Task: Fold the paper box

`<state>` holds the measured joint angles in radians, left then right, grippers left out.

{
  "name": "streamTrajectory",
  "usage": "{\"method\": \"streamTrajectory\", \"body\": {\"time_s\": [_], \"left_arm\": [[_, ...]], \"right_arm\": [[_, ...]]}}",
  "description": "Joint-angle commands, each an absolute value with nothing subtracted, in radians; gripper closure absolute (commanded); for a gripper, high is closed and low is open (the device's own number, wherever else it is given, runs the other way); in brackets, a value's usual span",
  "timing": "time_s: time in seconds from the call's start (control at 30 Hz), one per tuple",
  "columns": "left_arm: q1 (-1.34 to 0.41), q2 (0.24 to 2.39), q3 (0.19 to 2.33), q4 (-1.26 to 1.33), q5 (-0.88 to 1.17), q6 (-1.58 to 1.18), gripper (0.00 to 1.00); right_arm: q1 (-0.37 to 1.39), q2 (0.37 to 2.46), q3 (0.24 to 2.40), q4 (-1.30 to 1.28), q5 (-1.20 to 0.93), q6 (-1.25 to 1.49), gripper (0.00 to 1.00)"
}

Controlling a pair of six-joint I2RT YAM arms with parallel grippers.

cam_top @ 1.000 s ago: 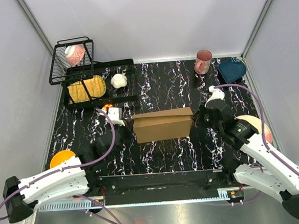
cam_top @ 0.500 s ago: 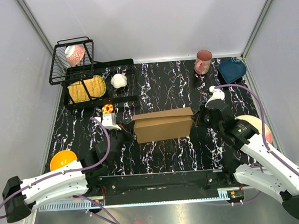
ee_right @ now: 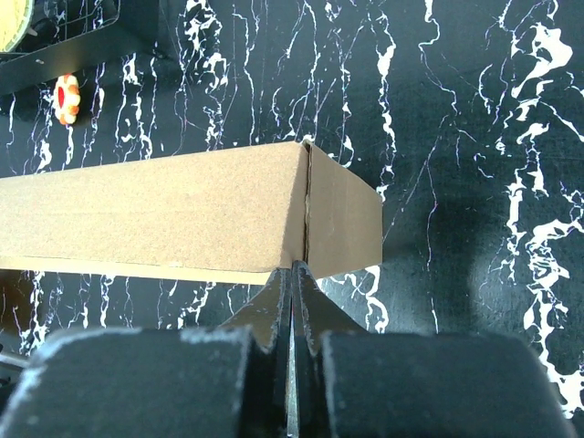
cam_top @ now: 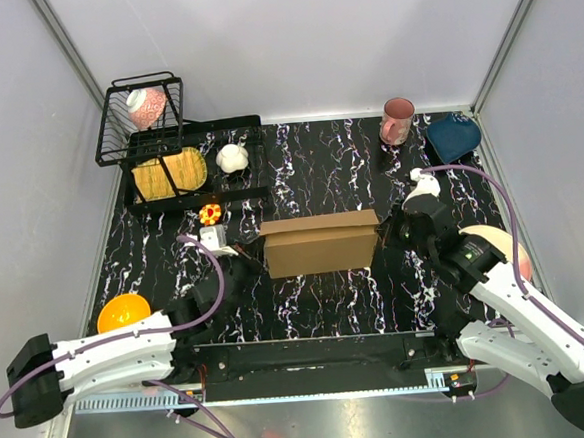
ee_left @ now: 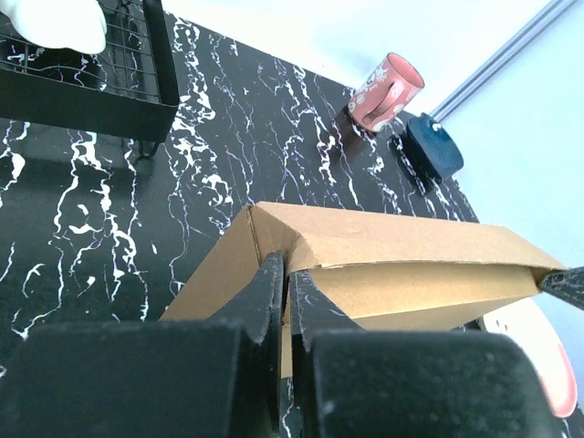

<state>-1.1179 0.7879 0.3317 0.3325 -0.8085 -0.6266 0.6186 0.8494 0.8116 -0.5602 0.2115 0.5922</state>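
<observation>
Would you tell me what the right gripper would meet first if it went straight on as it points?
The right gripper would meet the paper box first: its shut jaws aim at the box's end, near its upper edge. They may be touching it; depth is unclear.

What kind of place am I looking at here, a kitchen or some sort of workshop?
Probably a robot test booth dressed like a kitchen counter: plain white walls enclose a marbled black table, with a dish rack and pink mug behind the paper box.
</observation>
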Motion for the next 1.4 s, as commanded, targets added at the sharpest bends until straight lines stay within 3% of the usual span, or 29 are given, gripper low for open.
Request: {"method": "streamTrajectory", "body": {"time_s": [0.0,0.6,0.77,0.87,1.03,1.23,1.27,1.3,1.33,1.37], "left_arm": [[-1.163,0.928,0.212,0.084,-0.626,-0.704,1.00],[-1.189,1.184,0.222,0.106,-0.666,-0.850,1.00],[-1.198,1.138,0.216,0.086,-0.681,-0.859,1.00],[-1.198,1.105,0.212,0.072,-0.681,-0.865,1.00],[-1.200,1.078,0.218,0.054,-0.681,-0.874,1.00],[-1.200,1.062,0.238,0.012,-0.689,-0.876,0.99],[-1.200,1.054,0.241,0.002,-0.687,-0.876,0.94],[-1.198,1.040,0.241,0.003,-0.689,-0.876,0.91],[-1.200,1.031,0.245,0.002,-0.690,-0.876,0.85],[-1.200,1.020,0.247,-0.032,-0.690,-0.876,0.75]], "right_arm": [[0.626,0.874,0.775,-0.699,0.146,0.615,1.00],[0.626,0.839,0.824,-0.764,0.176,0.618,0.97],[0.624,0.827,0.882,-0.802,0.202,0.614,0.63],[0.626,0.813,0.943,-0.833,0.233,0.600,0.51],[0.624,0.816,1.101,-0.880,0.259,0.554,0.44],[0.624,0.833,1.216,-0.879,0.262,0.520,0.46],[0.626,0.834,1.204,-0.839,0.256,0.520,0.48],[0.626,0.834,1.191,-0.819,0.247,0.523,0.52],[0.626,0.841,1.152,-0.801,0.223,0.526,0.69],[0.624,0.844,1.128,-0.760,0.209,0.534,0.76]]}}
